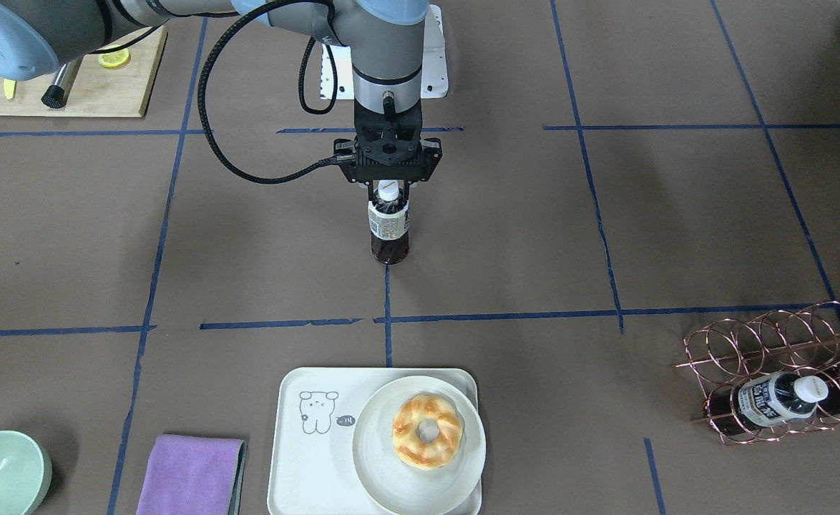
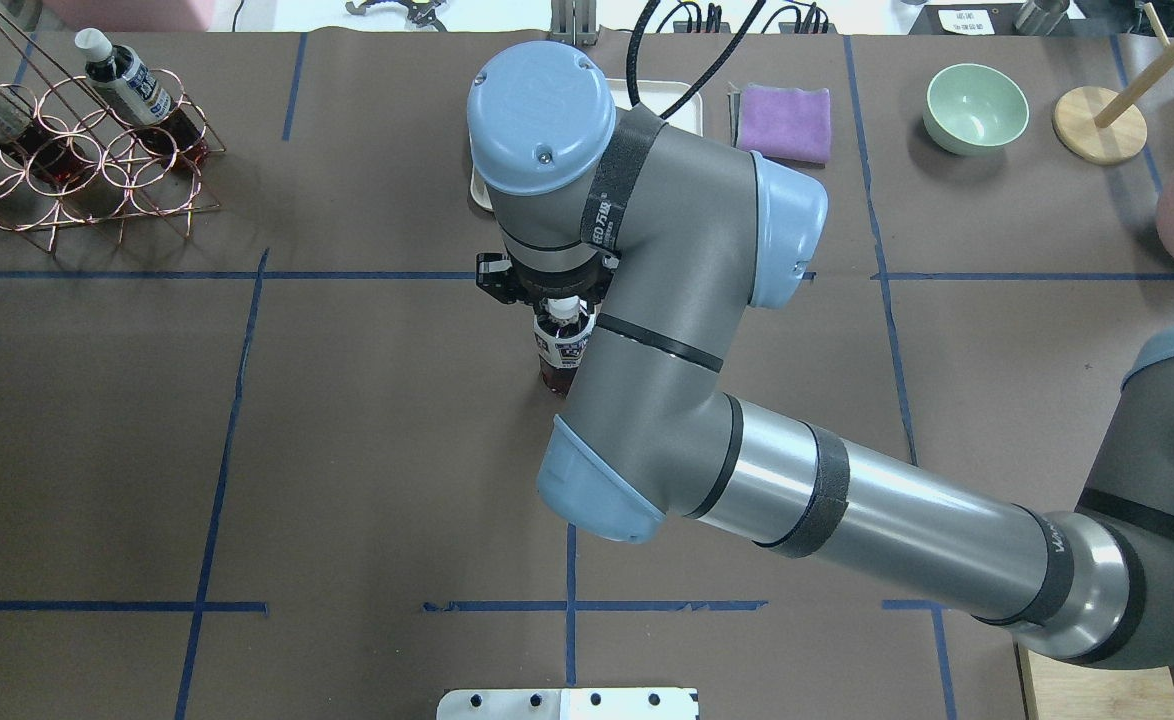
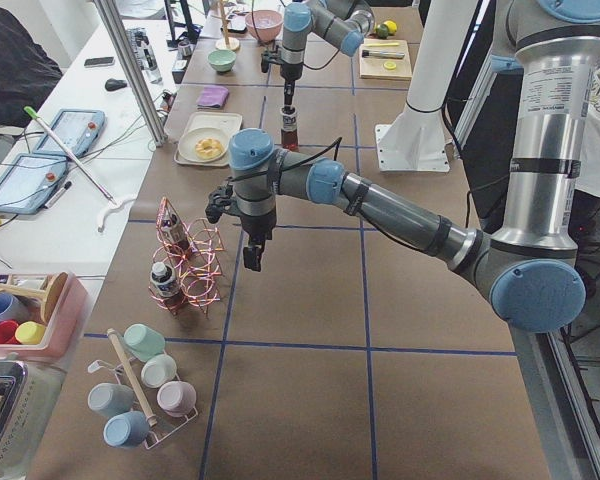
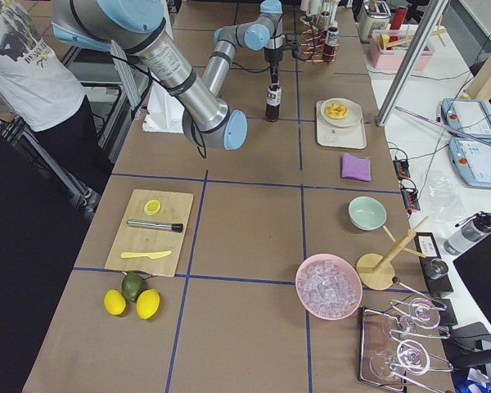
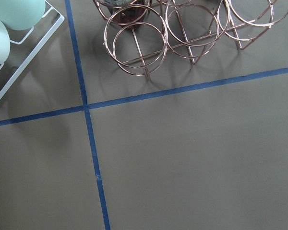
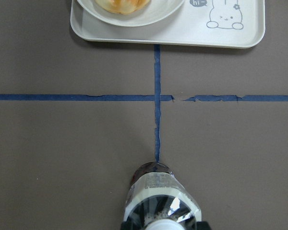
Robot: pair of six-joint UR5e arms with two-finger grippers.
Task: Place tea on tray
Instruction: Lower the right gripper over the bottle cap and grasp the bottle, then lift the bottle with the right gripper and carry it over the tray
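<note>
The right arm comes in from the lower right and bends over the middle of the brown table [image 2: 347, 450]. Its right gripper [image 2: 566, 298] sits over the white cap of the tea [image 2: 562, 350], which is upright beneath it. The arm hides most of the tray [image 2: 478, 190], leaving only slivers visible. A purple cloth [image 2: 785, 122] and a green bowl [image 2: 975, 107] lie further right, and a copper wire rack [image 2: 97, 190] holding bottles stands far left.

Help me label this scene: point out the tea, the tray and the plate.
tea [image 1: 388, 222], front-facing view, on its printed label.
tray [image 1: 309, 472], front-facing view, bare floor below the bear.
plate [image 1: 366, 447], front-facing view, bare left rim.
</note>
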